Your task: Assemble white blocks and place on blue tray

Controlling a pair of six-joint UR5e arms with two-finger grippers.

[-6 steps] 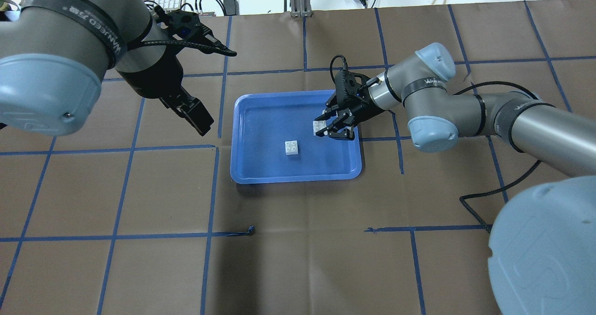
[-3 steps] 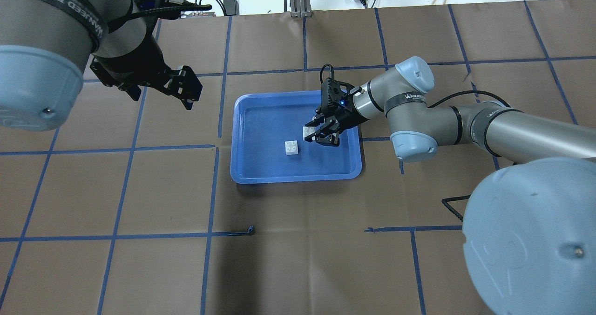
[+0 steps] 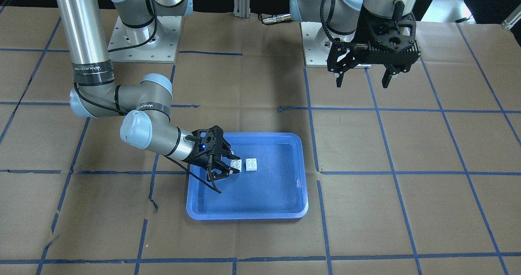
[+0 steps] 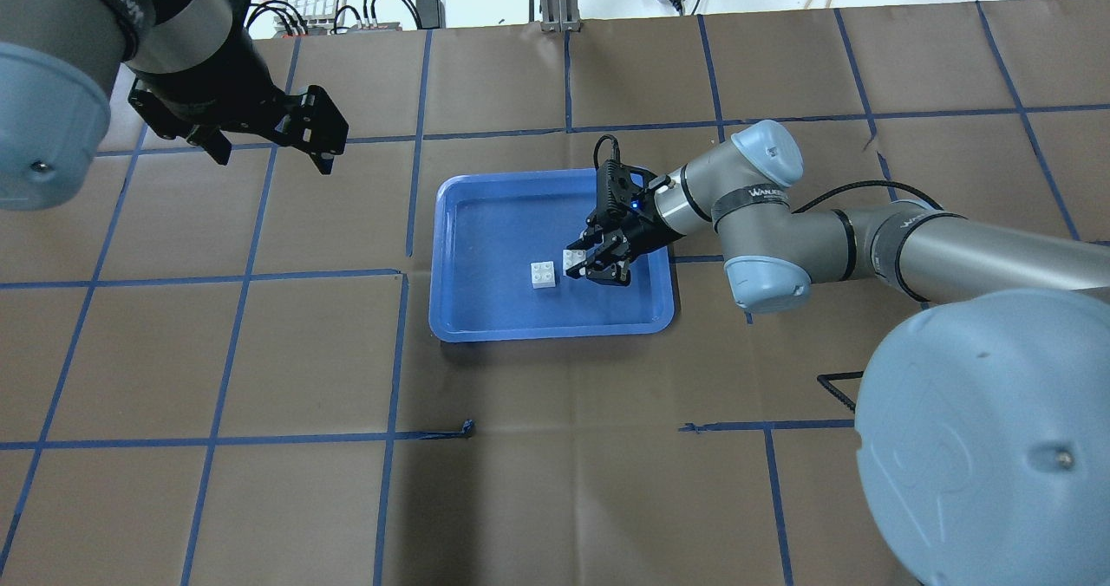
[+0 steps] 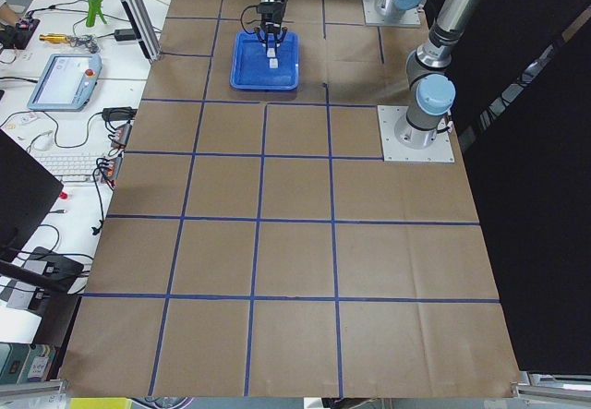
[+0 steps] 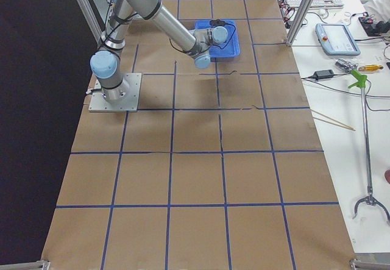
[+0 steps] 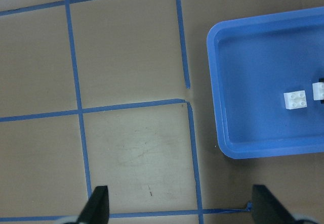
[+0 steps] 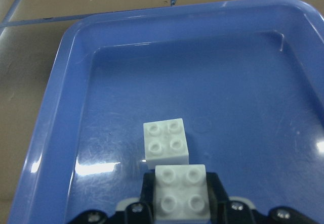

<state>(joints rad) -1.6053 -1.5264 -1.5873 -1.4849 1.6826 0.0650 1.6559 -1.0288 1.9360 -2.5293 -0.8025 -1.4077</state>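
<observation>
Brown paper [image 4: 555, 499], blue tape grid [image 4: 568, 74] around the blue tray [image 4: 440, 248].

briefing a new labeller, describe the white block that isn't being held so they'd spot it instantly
In the only blue tray are two white blocks. The loose block lies studs up on the tray floor; its twin alongside is pinched in the right tool.

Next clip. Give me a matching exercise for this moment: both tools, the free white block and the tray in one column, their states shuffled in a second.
1. left tool
2. right tool
3. free white block
4. blue tray

A. lies studs up on the tray floor
B. shut on the other white block
C. rests on the brown table
D. open and empty, away from the tray

Pairs: 1-D, 2-B, 3-A, 4-C
</observation>
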